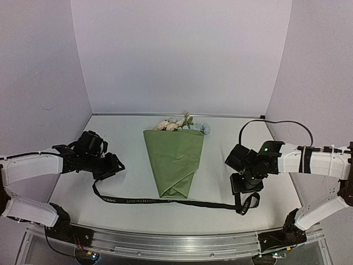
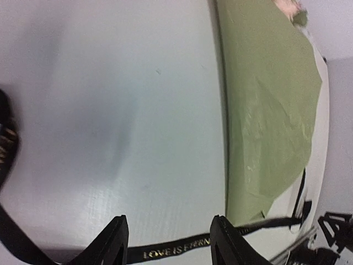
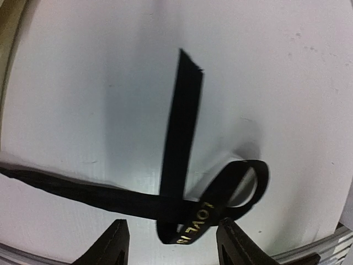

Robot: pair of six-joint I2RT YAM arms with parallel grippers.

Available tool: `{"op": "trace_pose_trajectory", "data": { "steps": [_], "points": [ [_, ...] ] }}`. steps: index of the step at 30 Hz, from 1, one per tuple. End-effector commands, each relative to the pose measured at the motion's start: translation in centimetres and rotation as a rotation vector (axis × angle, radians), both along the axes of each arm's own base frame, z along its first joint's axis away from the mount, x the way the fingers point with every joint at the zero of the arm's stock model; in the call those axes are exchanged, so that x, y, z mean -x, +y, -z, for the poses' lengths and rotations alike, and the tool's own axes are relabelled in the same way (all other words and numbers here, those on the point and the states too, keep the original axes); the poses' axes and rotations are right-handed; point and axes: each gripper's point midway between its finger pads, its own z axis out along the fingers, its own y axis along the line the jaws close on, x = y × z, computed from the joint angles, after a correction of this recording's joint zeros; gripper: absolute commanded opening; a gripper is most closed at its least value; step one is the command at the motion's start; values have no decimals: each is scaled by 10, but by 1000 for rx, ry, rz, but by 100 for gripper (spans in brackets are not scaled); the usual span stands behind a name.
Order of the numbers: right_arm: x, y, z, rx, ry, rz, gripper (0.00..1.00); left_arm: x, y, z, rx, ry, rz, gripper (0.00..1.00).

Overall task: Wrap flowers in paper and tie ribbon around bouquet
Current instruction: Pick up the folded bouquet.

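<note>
already the paper [image 1: 174,160] cone holds the flowers [image 1: 177,125], blooms protruding.

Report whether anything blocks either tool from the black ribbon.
Nothing visible does. The long black lettered ribbon lies uncovered on the white table, crossing the gap between the fingers of the open left tool and the open right tool.

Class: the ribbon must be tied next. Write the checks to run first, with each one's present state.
1. The flowers sit in the paper cone: ok.
2. The ribbon is wrapped round the cone: not ok; it lies flat on the table near the tip.
3. The ribbon passes under the tip: cannot tell.
4. The left gripper is open, straddling the ribbon: ok.
5. The right gripper is open above the ribbon's looped end: ok.
</note>
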Motion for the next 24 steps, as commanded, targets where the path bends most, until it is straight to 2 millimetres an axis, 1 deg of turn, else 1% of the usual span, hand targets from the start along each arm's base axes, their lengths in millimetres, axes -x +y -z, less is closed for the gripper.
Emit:
{"op": "trace_pose_trajectory", "data": {
  "steps": [1,2,4,5,6,7,8,11,12,14,16,18,22,24],
  "points": [
    [-3,65,13,-157,25,-43,52,18,-77,-18,169,-46,265,50],
    [-5,77,17,-193,27,-39,50,22,-88,-16,191,-39,289,48],
    [-8,100,27,-268,49,-23,46,20,-108,-14,260,-29,316,46],
    [-10,112,31,-314,64,-16,45,17,-119,-17,306,-43,332,45],
    [-12,123,33,-357,64,-12,45,15,-128,-16,328,-41,347,46],
    [-13,129,37,-382,74,-4,45,14,-135,-11,332,-34,364,49],
    [-16,137,38,-418,64,-2,46,13,-138,-2,317,-16,367,50],
    [-27,149,35,-446,25,-14,53,12,-139,15,292,22,353,52],
    [-32,153,32,-451,9,-23,57,8,-137,18,277,24,338,52],
    [-43,159,25,-480,-20,-21,64,-2,-132,25,225,25,299,54],
    [-55,163,24,-520,-34,-1,71,-15,-129,25,233,21,273,56],
    [-67,168,25,-588,-19,34,74,-23,-126,27,268,44,264,57],
    [-75,179,29,-657,22,47,77,-23,-131,26,283,58,305,58],
    [-81,182,29,-670,12,43,79,-28,-129,26,274,54,312,60]
  ]
}}
